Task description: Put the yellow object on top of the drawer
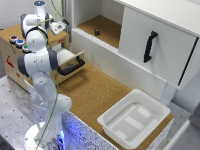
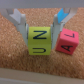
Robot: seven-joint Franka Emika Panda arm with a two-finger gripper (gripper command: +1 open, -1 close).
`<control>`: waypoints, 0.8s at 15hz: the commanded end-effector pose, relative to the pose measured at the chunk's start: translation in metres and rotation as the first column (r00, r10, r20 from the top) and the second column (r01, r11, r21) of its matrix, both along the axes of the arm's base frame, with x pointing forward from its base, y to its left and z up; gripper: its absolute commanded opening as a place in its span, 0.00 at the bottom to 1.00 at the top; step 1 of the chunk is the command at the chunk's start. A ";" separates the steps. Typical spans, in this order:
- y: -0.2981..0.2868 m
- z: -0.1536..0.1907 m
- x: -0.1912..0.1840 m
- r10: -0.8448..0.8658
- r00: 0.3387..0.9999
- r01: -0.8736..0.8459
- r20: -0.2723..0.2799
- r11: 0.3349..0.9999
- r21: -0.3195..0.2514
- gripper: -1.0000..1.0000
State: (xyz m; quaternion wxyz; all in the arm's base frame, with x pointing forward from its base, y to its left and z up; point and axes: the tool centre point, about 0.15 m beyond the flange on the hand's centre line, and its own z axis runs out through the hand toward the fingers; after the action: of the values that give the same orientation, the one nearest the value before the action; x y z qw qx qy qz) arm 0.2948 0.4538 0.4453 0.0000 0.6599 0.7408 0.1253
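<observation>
1. Yellow block [image 2: 39, 41] with letters is held up off the cork surface [image 2: 15, 60], between the gripper [image 2: 40, 22] fingers.
2. Jaws part open around it.
3. Pink block [image 2: 67, 42] just beside.
4. Drawer [image 1: 70, 64] pulled open.

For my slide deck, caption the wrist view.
Part-open hand holds up the yellow block beside a pink block on cork.

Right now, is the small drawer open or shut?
Open: the drawer front, with its black handle, juts out from the light-wood cabinet.
</observation>
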 end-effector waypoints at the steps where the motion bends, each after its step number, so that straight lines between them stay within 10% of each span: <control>1: 0.041 -0.001 -0.008 -0.031 0.998 0.023 -0.049 0.986 -0.164 0.00; 3: 0.044 -0.003 -0.009 -0.046 0.998 0.036 -0.050 0.984 -0.175 0.00; 4: 0.045 -0.002 -0.009 -0.057 0.997 0.047 -0.049 0.982 -0.182 1.00; 12: 0.041 0.052 -0.016 -0.084 0.996 0.085 0.012 0.988 -0.125 1.00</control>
State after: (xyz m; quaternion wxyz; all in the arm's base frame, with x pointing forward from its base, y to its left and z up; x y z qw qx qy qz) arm 0.2763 0.4809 0.4560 0.0034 0.6727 0.7313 0.1124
